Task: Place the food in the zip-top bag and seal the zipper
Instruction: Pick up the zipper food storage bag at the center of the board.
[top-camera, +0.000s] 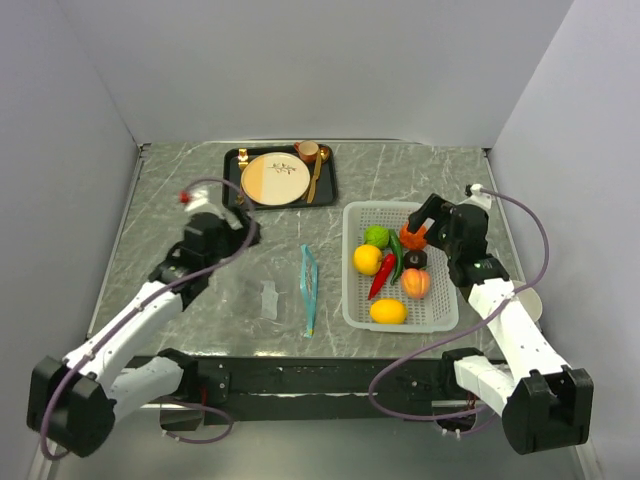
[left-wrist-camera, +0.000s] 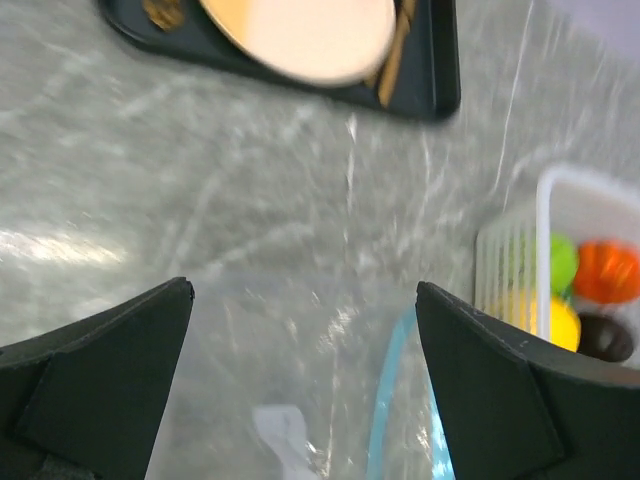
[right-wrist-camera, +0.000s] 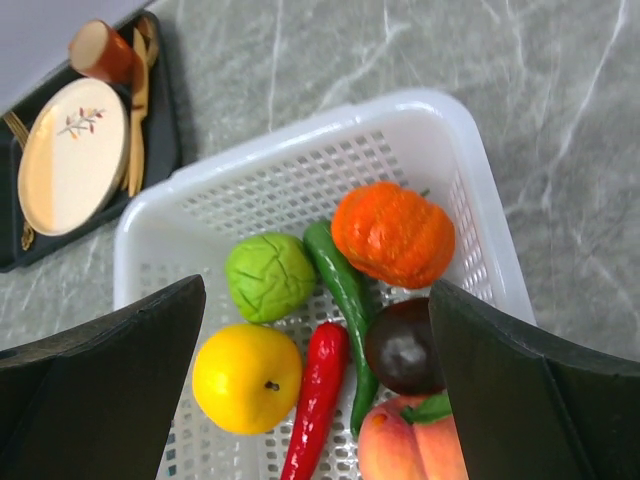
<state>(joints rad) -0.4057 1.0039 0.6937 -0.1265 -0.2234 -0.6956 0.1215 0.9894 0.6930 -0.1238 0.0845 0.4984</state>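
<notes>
Black wedge fingers (left-wrist-camera: 110, 370) of left end effector (left-wrist-camera: 303, 300) spread wide, holding nothing, poised above the zip-top bag (left-wrist-camera: 290, 370). Right end effector (right-wrist-camera: 318, 300) likewise gaping and empty, hanging over the white mesh basket (right-wrist-camera: 300, 135) toward the worktop's right edge. Inside the basket, all the food: smooth yellow lemon (right-wrist-camera: 247, 378), crinkled green lime (right-wrist-camera: 270, 276), ribbed orange fruit (right-wrist-camera: 393, 233), glossy green chili (right-wrist-camera: 335, 270), red chili (right-wrist-camera: 317, 400), peach (right-wrist-camera: 415, 450), dark round piece (right-wrist-camera: 405, 348); second lemon (top-camera: 388, 311) at the near end. Probably light, hard, slick plastic: best pinched across the middle, round ones apt to roll. Bag flat and clear near the worktop's middle, light blue zipper (top-camera: 309, 290) along the side facing the basket, white label (top-camera: 271, 298) beside. Likely thin, floppy, slippery; best taken by the stiffer zipper strip. Black tray (top-camera: 238, 190) with cream-and-tan plate (top-camera: 274, 179) at the far edge.
</notes>
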